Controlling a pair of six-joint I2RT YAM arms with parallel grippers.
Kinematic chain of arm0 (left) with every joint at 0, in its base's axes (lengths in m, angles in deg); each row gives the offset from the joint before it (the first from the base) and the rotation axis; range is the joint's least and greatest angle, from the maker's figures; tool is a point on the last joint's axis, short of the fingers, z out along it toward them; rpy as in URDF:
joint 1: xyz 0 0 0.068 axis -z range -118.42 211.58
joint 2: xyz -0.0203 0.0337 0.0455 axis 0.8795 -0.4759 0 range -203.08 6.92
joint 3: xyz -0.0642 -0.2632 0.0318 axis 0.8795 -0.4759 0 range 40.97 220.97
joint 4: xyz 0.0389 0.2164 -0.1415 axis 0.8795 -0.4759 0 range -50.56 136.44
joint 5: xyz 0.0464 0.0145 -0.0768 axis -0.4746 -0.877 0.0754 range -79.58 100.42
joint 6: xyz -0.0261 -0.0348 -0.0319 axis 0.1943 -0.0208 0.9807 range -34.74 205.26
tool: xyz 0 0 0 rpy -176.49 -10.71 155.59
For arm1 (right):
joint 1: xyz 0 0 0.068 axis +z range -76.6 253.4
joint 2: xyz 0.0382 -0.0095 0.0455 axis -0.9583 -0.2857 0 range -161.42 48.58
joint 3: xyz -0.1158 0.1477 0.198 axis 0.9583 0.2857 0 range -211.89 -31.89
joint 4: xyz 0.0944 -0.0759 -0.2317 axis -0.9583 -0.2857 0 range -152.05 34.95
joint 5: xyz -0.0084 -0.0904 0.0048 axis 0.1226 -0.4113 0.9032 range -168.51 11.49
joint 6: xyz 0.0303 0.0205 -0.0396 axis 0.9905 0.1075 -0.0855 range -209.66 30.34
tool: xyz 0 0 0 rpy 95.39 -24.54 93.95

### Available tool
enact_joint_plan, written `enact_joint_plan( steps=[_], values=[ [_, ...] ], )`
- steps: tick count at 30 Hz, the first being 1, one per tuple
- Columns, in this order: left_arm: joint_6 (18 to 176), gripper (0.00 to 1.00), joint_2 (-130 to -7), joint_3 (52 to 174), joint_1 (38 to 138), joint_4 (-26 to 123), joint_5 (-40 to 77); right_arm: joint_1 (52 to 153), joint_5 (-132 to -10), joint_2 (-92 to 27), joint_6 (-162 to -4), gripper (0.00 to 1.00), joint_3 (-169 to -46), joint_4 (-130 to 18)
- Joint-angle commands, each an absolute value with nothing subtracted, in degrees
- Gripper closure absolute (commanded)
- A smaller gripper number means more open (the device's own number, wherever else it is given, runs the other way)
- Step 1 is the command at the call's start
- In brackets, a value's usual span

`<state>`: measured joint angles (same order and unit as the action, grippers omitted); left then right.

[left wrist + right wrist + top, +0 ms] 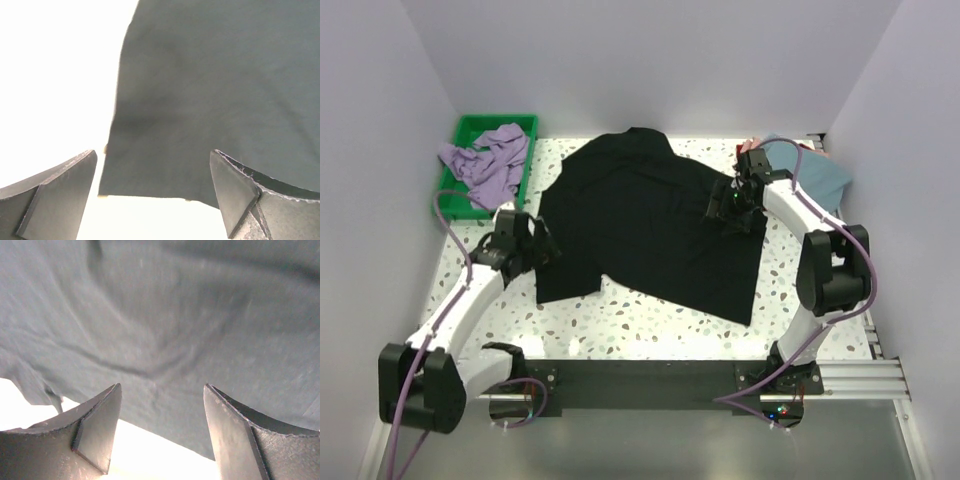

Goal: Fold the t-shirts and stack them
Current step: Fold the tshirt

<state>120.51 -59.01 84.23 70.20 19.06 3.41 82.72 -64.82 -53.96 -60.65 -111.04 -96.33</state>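
Mid-frame, black tee (650, 220) lies spread out; L gripper (546, 248) at its lower-left edge, R gripper (726, 210) over right side, both w/ fingers spread.

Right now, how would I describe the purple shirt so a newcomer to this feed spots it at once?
Find the green tray at the far left corner of the table. The lavender t-shirt lies crumpled inside it. It is the only pale purple cloth: the black t-shirt is spread flat mid-table, and the teal-blue t-shirt sits at the far right edge.
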Motion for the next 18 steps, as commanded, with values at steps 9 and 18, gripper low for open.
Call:
enact_joint_plan(
  steps=[9, 18],
  values=[
    [138.25, 0.0, -48.36, 75.94, 70.11, 3.12, -8.03, 84.03, -61.99, -46.34, -62.07, 0.31, -101.41, -93.46],
    [144.15, 0.01, -54.25, 72.61, 70.28, 2.32, -6.46, 84.03, -62.34, -42.74, -62.07, 0.31, -98.68, -93.46]
  ],
)
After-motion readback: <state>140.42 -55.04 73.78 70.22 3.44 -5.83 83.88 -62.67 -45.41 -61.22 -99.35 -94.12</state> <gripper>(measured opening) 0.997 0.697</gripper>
